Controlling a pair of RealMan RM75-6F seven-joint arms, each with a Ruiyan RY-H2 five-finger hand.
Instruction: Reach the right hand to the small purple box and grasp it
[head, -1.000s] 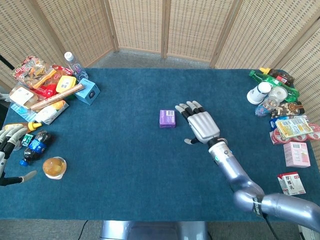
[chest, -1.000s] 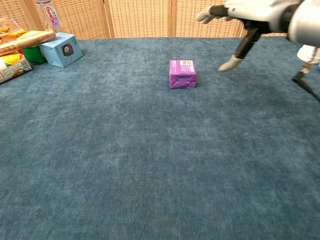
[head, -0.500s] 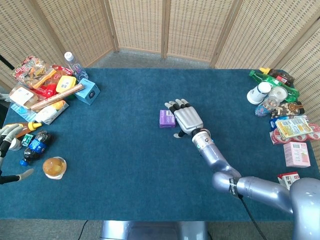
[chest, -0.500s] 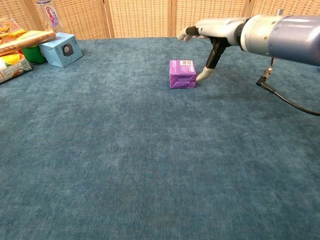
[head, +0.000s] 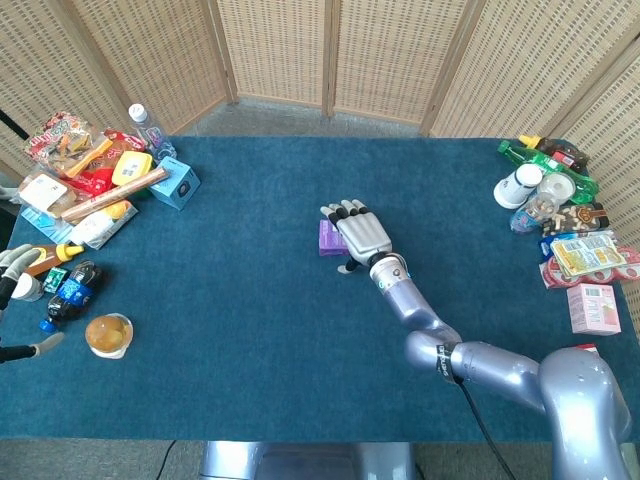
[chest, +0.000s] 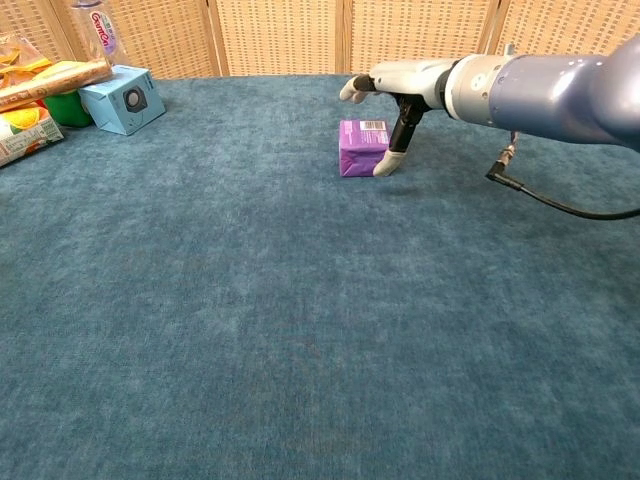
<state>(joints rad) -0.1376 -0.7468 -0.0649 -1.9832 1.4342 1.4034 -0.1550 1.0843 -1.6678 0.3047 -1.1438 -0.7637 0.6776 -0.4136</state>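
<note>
Two hands in play, only one near the target. Left hand (head: 12, 270) sits at the far left table edge by the snack pile (head: 85, 180), fingers apart, holding nothing, well away from the work. Small purple box (chest: 362, 147) lies mid-table on the blue cloth (chest: 300, 330), roughly square, no clear long axis. Right hand (head: 358, 232) hovers over the box's right side, palm down, fingers extended over its top and not closed. Thumb (chest: 393, 150) hangs down, just beside or touching the right face. Judgement: fingers need to curl down the far left side against the thumb; box not yet gripped.
</note>
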